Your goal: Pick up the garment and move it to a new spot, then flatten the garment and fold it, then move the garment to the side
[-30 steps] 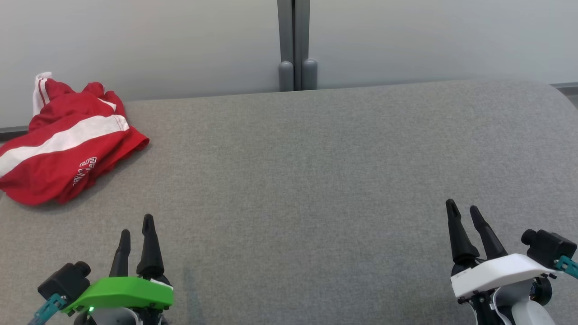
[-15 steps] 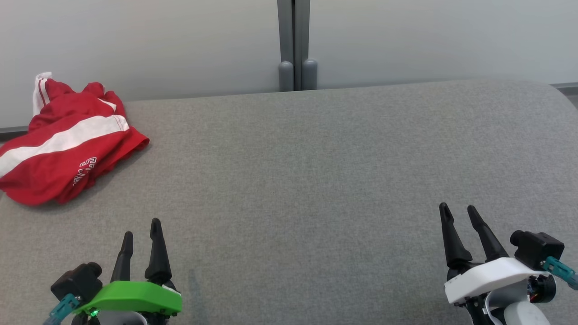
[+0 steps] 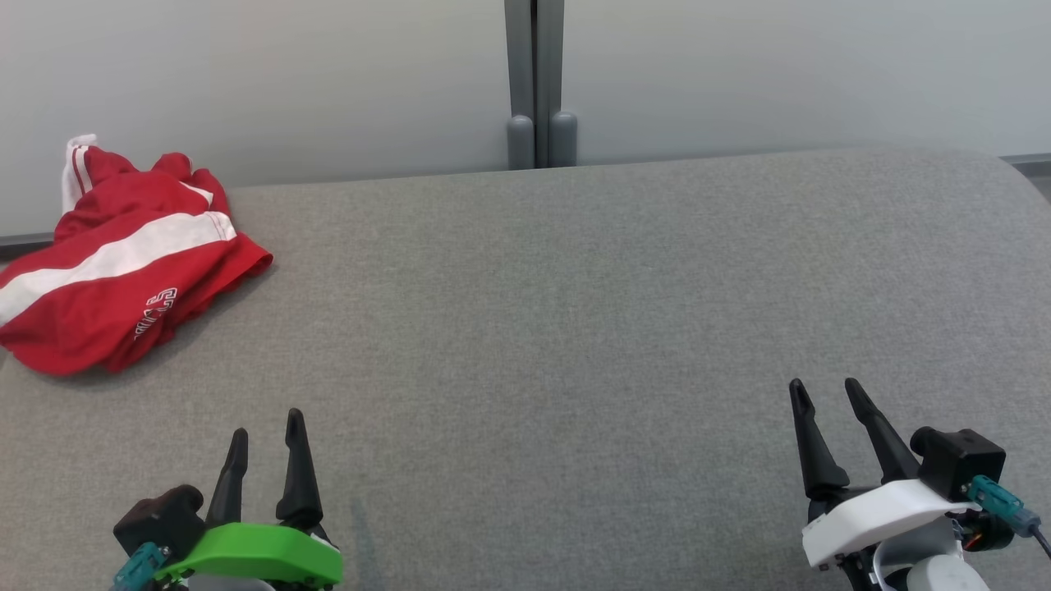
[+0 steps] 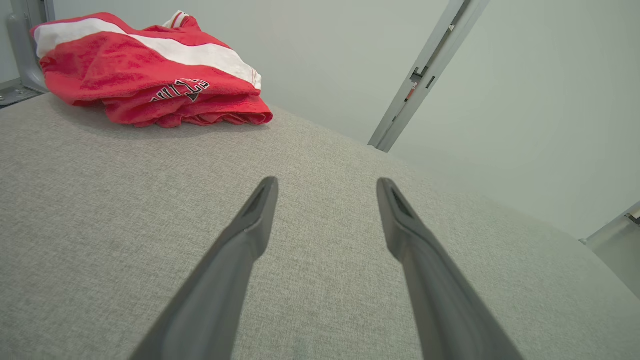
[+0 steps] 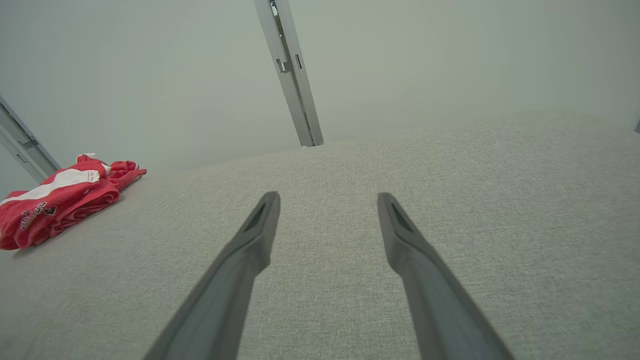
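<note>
Head view: the crumpled red cloth garment with a white stripe (image 3: pixel 115 263) lies ahead and leftward of the left gripper (image 3: pixel 267 421), its long axis probably along the stripe. The right gripper (image 3: pixel 823 382) sits well rightward of the left gripper, so the left arm is nearer. Both pairs of fingers are spread wide and empty above the grey fabric tabletop (image 3: pixel 575 287).

Left wrist view: the garment (image 4: pixel 145 75) is up-left.

Right wrist view: the garment (image 5: pixel 55 200) is far off left.

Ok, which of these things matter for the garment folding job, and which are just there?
For the job: red garment, far left on the table; left fingers and right fingers, both sets open and empty.
Just there: grey post; wall behind.
</note>
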